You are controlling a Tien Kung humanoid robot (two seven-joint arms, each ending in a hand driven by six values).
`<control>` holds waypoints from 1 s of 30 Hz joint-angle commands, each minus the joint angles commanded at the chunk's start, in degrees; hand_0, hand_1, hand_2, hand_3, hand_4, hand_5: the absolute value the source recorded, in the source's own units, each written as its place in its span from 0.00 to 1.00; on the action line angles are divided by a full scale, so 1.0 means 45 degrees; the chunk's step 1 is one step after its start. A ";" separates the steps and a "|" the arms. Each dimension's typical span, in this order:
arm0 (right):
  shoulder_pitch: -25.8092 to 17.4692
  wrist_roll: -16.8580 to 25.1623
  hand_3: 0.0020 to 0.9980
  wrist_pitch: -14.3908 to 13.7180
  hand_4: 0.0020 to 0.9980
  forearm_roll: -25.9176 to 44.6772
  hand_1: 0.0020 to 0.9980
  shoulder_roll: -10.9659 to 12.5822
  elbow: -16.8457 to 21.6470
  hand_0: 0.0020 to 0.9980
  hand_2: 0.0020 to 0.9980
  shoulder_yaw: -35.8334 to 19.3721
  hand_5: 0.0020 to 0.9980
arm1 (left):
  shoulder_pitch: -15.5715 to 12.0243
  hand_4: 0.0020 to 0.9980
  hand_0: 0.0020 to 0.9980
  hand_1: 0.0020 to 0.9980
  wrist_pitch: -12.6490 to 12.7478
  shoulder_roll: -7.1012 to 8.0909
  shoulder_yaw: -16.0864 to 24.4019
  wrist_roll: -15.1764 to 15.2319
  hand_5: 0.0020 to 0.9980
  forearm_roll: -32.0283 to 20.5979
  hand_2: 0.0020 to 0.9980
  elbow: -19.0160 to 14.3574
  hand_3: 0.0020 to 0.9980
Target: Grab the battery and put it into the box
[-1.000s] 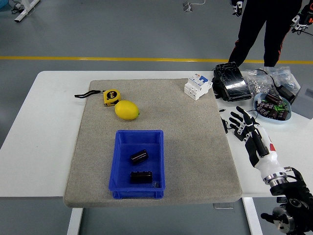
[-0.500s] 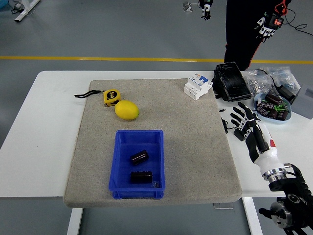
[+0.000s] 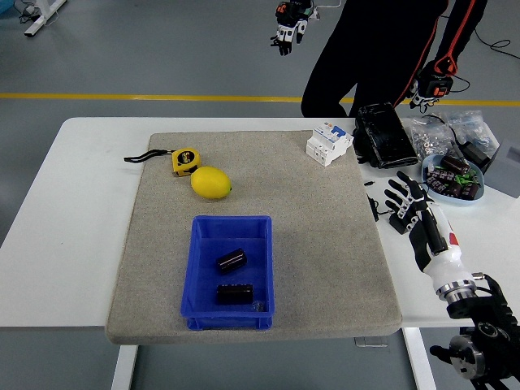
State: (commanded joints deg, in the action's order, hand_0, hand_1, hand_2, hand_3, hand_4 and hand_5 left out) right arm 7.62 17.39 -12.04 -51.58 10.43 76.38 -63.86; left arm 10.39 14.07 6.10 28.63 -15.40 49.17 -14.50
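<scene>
Head view: battery (image 3: 231,261) lies diagonally in box (image 3: 200,276).

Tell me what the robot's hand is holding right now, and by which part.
Nothing. The right hand hovers over the white table with fingers spread and empty, beside the bowl of batteries. Two batteries already lie in the blue box.

A lab or workshop floor is suggested: grey sealed flooring (image 3: 162,49) is marked with a yellow line (image 3: 146,97), and a white table (image 3: 49,244) is laid with a felt mat (image 3: 325,244). A circuit breaker (image 3: 328,143) and bagged hardware (image 3: 435,134) are kept near the far right corner.
</scene>
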 joint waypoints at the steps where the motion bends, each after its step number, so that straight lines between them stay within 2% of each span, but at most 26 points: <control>1: -0.0001 -0.0002 0.92 -0.0002 1.00 0.0010 0.87 -0.0001 -0.0006 0.91 0.89 0.0001 0.93 | 0.0003 0.64 0.56 0.58 -0.0005 0.0003 -0.0008 -0.0001 0.60 0.0006 0.63 -0.0003 0.58; 30: 0.0125 -0.0077 0.91 -0.0094 1.00 0.0170 0.86 -0.0007 -0.0110 0.91 0.89 0.0009 0.93 | 0.0148 0.64 0.56 0.58 -0.0050 0.0049 -0.0029 -0.0018 0.60 0.0031 0.63 -0.0040 0.58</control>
State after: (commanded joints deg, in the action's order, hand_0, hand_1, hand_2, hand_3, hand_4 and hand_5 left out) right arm 8.18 17.04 -12.46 -50.81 10.40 75.88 -63.82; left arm 11.06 13.85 6.33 28.50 -15.48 49.31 -14.68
